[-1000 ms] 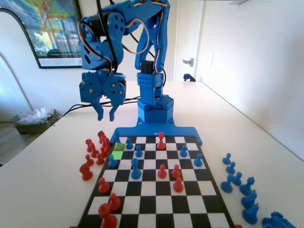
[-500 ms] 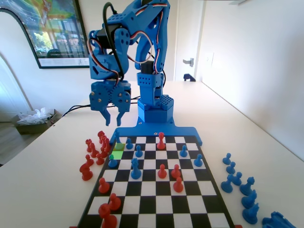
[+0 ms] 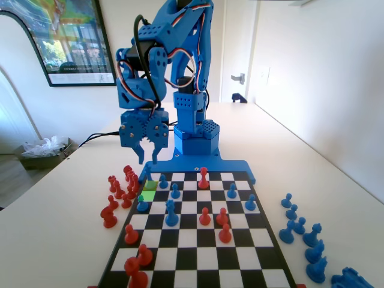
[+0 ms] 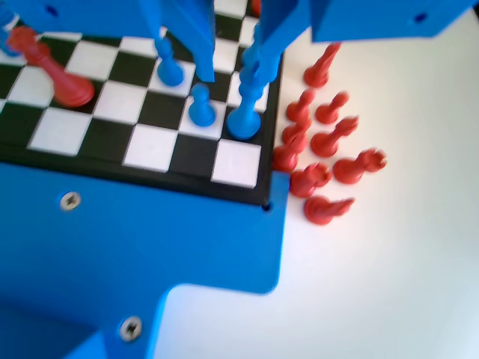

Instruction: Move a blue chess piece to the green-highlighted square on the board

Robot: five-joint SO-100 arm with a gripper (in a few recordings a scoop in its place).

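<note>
White walls (image 3: 312,90) all round, brightly lit, with glare on the smooth white table (image 3: 54,198). On the left wall of the fixed view, a dark-framed picture (image 3: 66,42) in greens and yellows, beside a white arched frame (image 3: 12,96) at the left edge; below it, a strip of brown floor (image 3: 15,177) and a low tray (image 3: 45,151) with crumpled clear plastic. Farther back, a white door with a metal lever handle (image 3: 239,77).

No writing can be read. The framed poster (image 3: 60,39) on the wall in the fixed view carries a white strip of print along its bottom edge, too small to make out.
</note>
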